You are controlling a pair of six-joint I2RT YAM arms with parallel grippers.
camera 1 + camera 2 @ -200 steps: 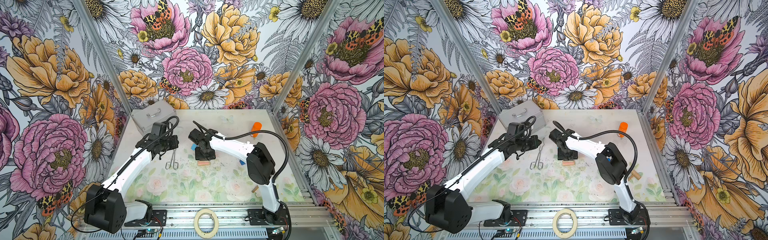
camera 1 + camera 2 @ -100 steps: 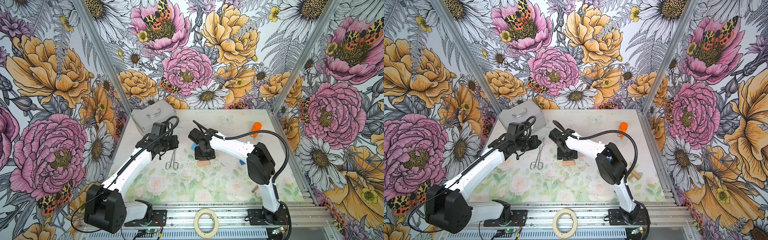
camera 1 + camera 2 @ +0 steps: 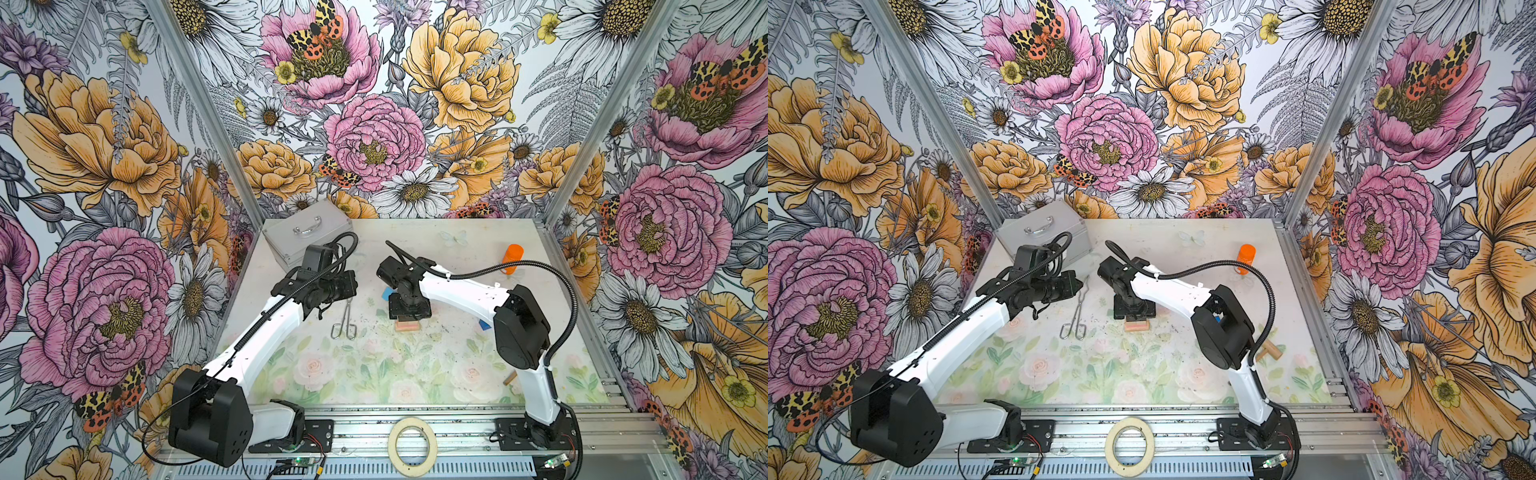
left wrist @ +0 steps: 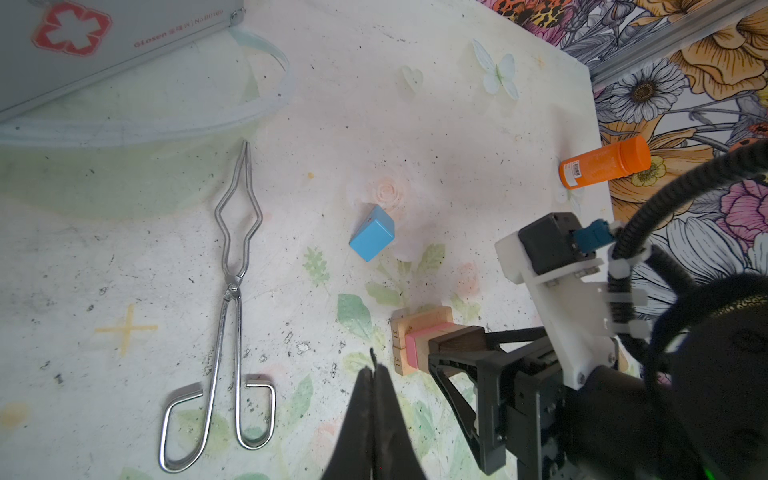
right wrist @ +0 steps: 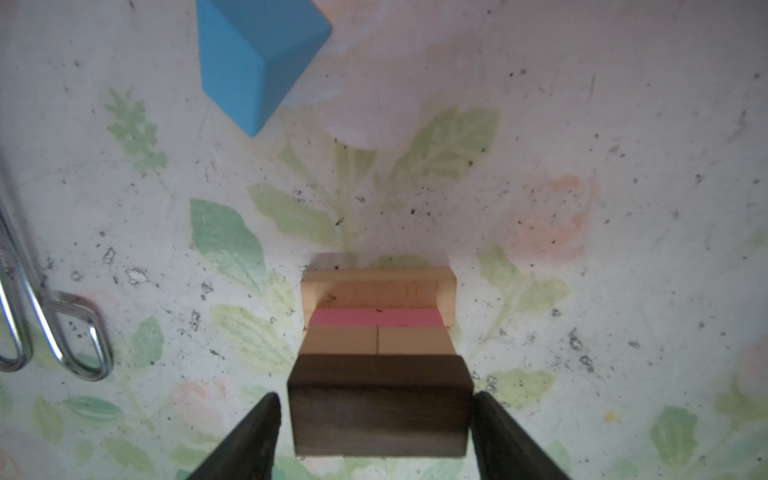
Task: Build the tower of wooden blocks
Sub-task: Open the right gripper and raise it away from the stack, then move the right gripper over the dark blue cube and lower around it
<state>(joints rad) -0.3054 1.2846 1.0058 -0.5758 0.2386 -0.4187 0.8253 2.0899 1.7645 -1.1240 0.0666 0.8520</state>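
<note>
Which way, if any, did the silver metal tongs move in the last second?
No. The silver metal tongs keep their place near the silver case in a top view.

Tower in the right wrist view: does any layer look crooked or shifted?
Nothing stands out. The wood block tower looks square: the dark brown bar sits level over the tan pair, pink bar and wider tan base. A blue cube lies apart on the mat, angled to the stack.
</note>
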